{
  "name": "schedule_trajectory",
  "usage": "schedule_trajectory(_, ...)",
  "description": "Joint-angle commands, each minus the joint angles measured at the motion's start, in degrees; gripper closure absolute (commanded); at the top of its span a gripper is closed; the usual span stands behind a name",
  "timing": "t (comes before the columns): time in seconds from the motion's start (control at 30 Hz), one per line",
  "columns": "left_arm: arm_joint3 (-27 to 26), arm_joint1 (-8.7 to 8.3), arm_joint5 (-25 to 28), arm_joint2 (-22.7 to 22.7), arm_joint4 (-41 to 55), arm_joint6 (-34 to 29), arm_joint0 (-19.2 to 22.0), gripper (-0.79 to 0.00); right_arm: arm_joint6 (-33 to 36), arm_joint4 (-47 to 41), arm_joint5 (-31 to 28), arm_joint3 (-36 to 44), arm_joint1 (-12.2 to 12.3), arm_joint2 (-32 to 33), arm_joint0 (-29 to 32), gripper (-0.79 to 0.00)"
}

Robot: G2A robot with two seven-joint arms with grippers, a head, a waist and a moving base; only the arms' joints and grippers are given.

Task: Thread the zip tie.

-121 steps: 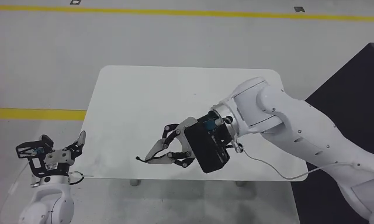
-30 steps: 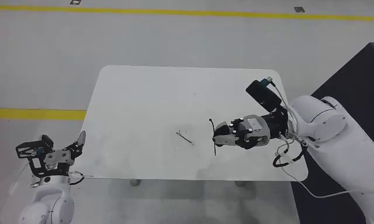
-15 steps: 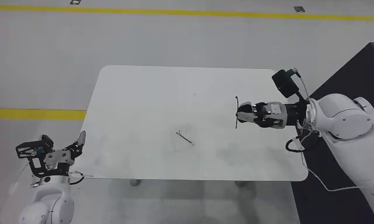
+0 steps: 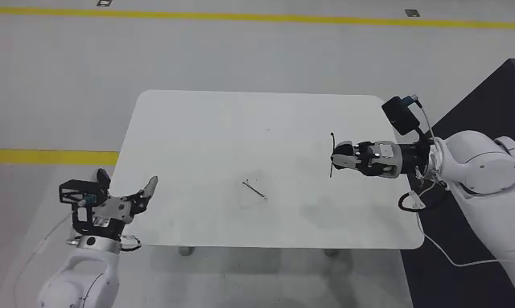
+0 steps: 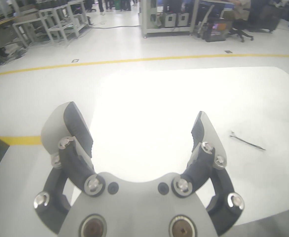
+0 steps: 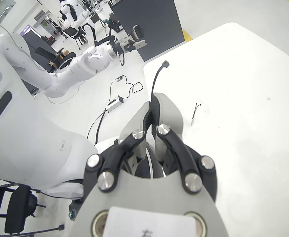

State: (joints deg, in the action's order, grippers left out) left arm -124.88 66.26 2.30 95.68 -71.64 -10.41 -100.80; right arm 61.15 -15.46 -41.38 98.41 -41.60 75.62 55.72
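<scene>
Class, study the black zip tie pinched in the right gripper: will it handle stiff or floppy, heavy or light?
Probably springy rather than limp: the zip tie bends above the right gripper yet stands unsupported. It looks very thin, so likely light. Being so narrow, it might twist or slip in the grip.

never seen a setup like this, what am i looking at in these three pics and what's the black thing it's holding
This is a two-armed robot working at a white table. One picture looks down from a camera above its arms. The other two come from a camera on each wrist, so each shows that arm's own gripper up close. The right gripper is shut on a thin black zip tie, whose head end sticks out past the fingers. The left gripper is open and holds nothing, by the table's corner nearest that arm. One more thin black strip lies on the table, likely another zip tie.
</scene>
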Motion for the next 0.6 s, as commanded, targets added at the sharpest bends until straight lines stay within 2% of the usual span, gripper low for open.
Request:
schedule_trajectory(0.0,-2.95,0.05,0.43,-5.21,-4.17,-5.37,3.41,-0.785,0.00,0.00,0.00,0.00,0.00,0.00,0.00,0.000)
schedule_trajectory(0.13,-4.20,0.51,0.18,-15.50,-11.35,-14.41,10.86,-0.785,0.00,0.00,0.00,0.00,0.00,0.00,0.00,0.000)
schedule_trajectory(0.23,-1.98,1.16,-2.54,-22.01,-17.98,-23.22,16.87,-0.785,0.00,0.00,0.00,0.00,0.00,0.00,0.00,0.000)
schedule_trajectory(0.3,-0.87,1.60,-4.74,-25.09,-22.90,-26.13,19.94,-0.785,0.00,0.00,0.00,0.00,0.00,0.00,0.00,0.000)
schedule_trajectory(0.37,-0.34,1.93,-6.13,-26.45,-24.26,-28.71,21.26,-0.785,0.00,0.00,0.00,0.00,0.00,0.00,0.00,0.000)
schedule_trajectory(0.57,-0.34,1.93,-6.13,-26.45,-24.26,-28.71,21.26,-0.785,0.00,0.00,0.00,0.00,0.00,0.00,0.00,0.000)
